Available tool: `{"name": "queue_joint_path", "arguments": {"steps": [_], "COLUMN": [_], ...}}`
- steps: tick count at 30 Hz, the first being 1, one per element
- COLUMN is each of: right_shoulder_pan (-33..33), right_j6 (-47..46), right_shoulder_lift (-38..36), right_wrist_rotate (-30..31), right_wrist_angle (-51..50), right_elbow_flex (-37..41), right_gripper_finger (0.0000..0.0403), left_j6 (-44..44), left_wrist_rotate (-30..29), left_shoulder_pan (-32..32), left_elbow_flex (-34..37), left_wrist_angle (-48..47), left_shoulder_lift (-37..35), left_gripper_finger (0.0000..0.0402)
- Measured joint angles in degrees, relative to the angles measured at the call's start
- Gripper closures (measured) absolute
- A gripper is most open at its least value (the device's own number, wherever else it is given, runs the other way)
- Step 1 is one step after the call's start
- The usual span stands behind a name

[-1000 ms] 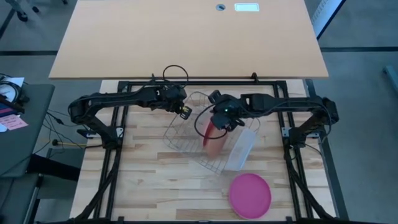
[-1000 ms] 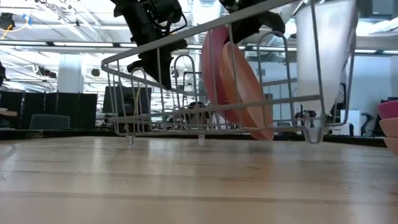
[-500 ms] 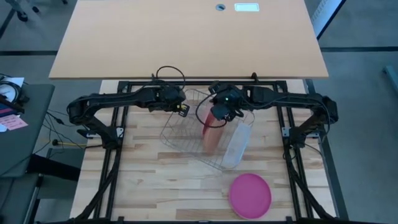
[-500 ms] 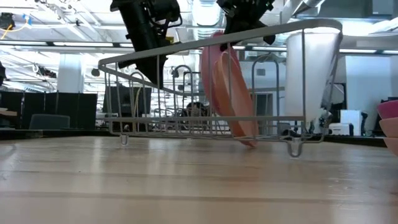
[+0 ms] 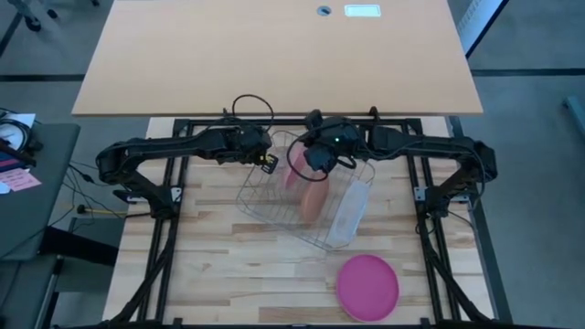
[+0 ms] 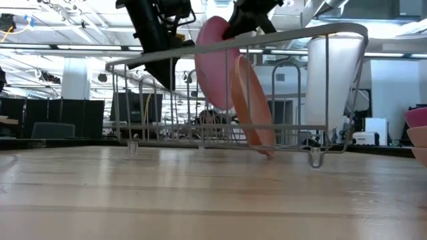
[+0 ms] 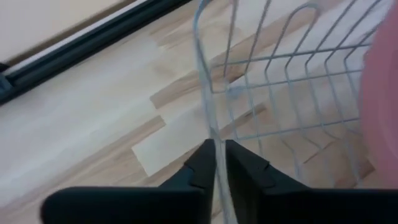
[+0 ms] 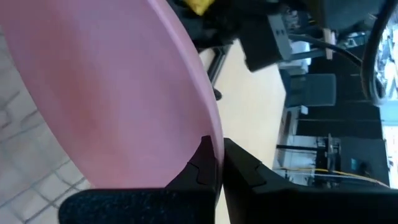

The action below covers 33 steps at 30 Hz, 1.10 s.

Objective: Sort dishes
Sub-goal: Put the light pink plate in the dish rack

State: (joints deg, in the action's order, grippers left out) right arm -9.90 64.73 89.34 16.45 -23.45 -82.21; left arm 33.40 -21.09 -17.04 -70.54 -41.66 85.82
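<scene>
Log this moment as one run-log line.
right gripper: shut on pale pink plate, above wire rack | left gripper: opening around rack rim | orange plate: in rack

overhead, table-level, two wrist close-ups

Wire rack [image 5: 291, 205] sitting mid-table on the light wooden tabletop [image 5: 228, 274], translucent tub [image 5: 347, 212] standing in its right end. Tan board [image 5: 274, 55] lying beyond the far edge.
</scene>
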Motion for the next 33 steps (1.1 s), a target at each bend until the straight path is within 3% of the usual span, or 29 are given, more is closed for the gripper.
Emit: {"name": "queue_joint_path", "arguments": {"steps": [8,12,15,20,22,26,33], "right_shoulder_pan": [-0.42,1.67,3.55,5.45,6.51,9.11,14.75], "right_j6": [-0.41,-0.21,0.17,-1.03,-3.84,-12.14,-29.59], "right_shoulder_lift": [0.00,-0.41,-1.87,-5.83,-7.72,-12.18,-17.89], "right_wrist_rotate": [0.82,7.90,13.29,16.94,20.22,26.24,26.93], "right_wrist_angle": [0.09,1.47,4.23,7.74,6.81,-0.53,-14.33], "right_elbow_flex": [0.00,0.04,0.04,0.02,0.02,0.02,0.00], "right_gripper_finger": [0.0392,0.0393,0.0393,0.0394,0.0394,0.0394,0.0395], "left_j6": [-2.90,-5.86,-11.03,-25.94,-30.42,-33.58,-38.61], "left_wrist_rotate": [-2.19,-2.81,-2.83,-2.73,0.38,15.05,18.62], "left_shoulder_pan": [-0.03,-0.59,-1.17,-4.48,-6.68,-11.34,-15.47], "left_elbow_flex": [-0.02,-0.02,-0.02,-0.09,-0.11,-1.91,-5.66], "left_wrist_angle": [-0.01,0.25,2.31,11.71,16.03,17.10,8.54], "left_shoulder_lift": [-0.35,-2.80,-5.25,-7.36,-7.15,-4.83,1.92], "left_gripper_finger": [0.0284,0.0274,0.0275,0.0276,0.0274,0.0264,0.0228]}}
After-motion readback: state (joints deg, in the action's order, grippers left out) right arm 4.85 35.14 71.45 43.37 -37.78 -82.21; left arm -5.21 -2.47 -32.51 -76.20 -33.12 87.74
